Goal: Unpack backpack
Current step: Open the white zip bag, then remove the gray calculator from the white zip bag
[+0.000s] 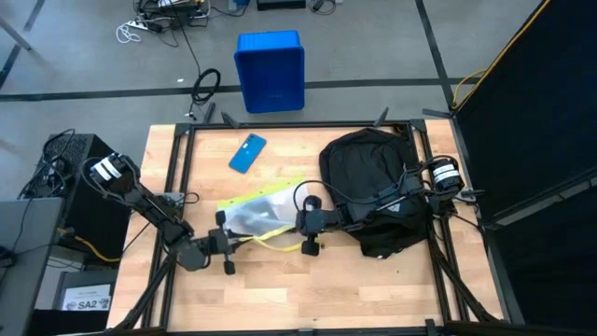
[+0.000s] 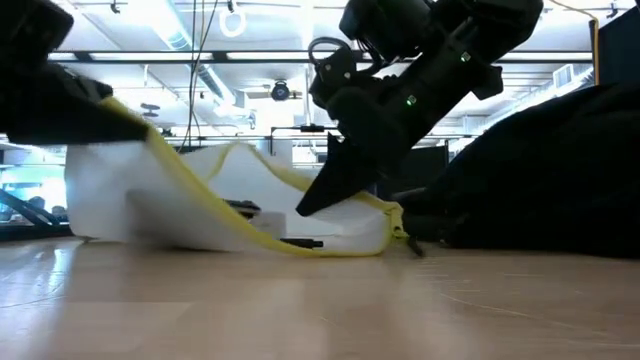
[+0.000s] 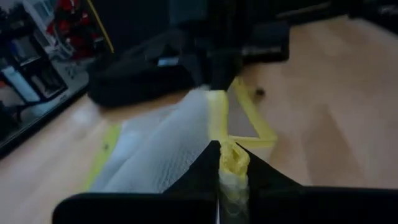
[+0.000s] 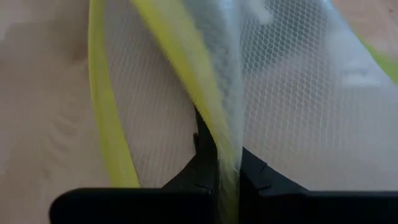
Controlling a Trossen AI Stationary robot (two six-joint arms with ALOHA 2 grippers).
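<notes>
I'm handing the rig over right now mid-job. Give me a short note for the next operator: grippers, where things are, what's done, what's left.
Left gripper: shut on the yellow edge of the mesh pouch, at its near-left end.
Right gripper: shut on the pouch's yellow edge at its right end.
Pouch: on the table between both arms, out of the backpack, which lies at the table's right.
Blue phone: on the table behind the pouch.
Blue bin: on the floor beyond the table.
Left: whether the backpack still holds anything cannot be seen.
</notes>
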